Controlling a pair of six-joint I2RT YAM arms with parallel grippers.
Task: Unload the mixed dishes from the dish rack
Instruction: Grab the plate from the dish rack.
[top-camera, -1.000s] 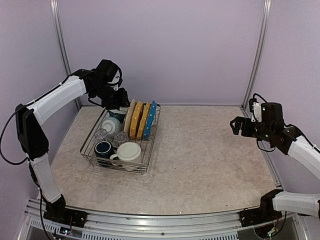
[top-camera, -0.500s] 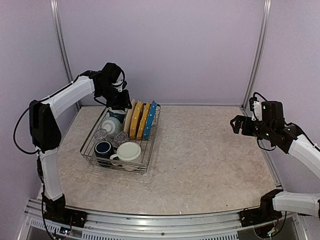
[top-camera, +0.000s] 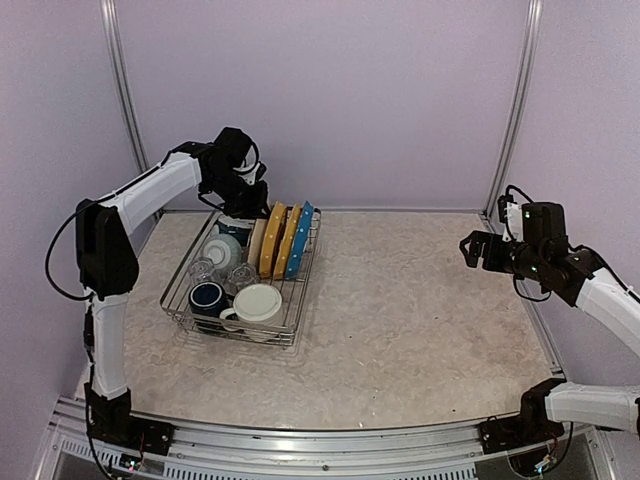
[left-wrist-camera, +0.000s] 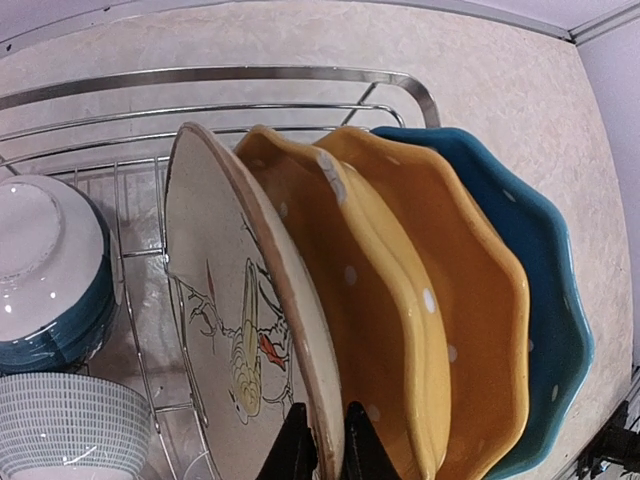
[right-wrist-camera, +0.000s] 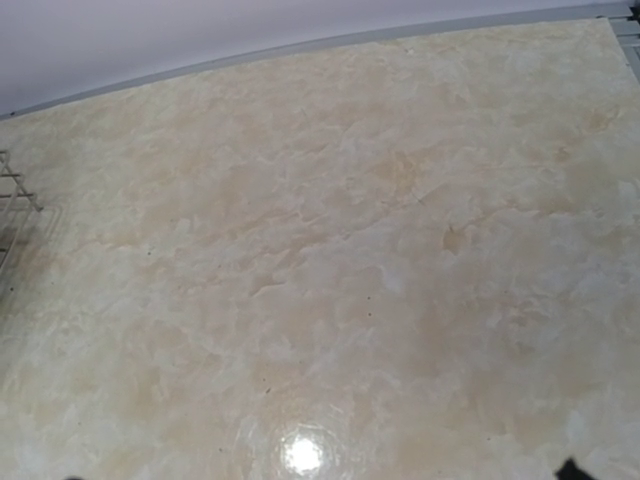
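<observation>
Gripper on left (left-wrist-camera: 326, 447), earlier wider, now tight on cream plate (left-wrist-camera: 228, 300)

Upright plates (left-wrist-camera: 400, 260) stand tightly packed at the dish rack's (left-wrist-camera: 250, 73) far right, with only slim gaps between them. A bowl (left-wrist-camera: 40, 270), mugs (top-camera: 207, 295) and glasses (top-camera: 222, 272) crowd its left. The bench (top-camera: 420, 300) to the right lies open.

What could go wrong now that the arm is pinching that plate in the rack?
1. The left gripper pinches only the thin rim of the cream bird plate. A smooth edge like that could slip free during the lift.
2. The yellow plate stands packed close beside it, so pulling upward might drag or tip that neighbour.
3. A blue-and-white bowl sits close on the other side, and a swinging plate could knock it.
</observation>
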